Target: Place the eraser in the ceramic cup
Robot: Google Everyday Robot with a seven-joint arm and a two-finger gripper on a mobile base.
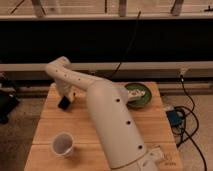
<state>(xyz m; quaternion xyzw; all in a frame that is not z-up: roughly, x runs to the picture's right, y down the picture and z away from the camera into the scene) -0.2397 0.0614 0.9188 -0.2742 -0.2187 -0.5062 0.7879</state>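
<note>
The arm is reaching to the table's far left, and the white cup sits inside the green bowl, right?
No. The camera view shows the cup on the table's near left, apart from the bowl. The gripper is indeed at the far left.
</note>
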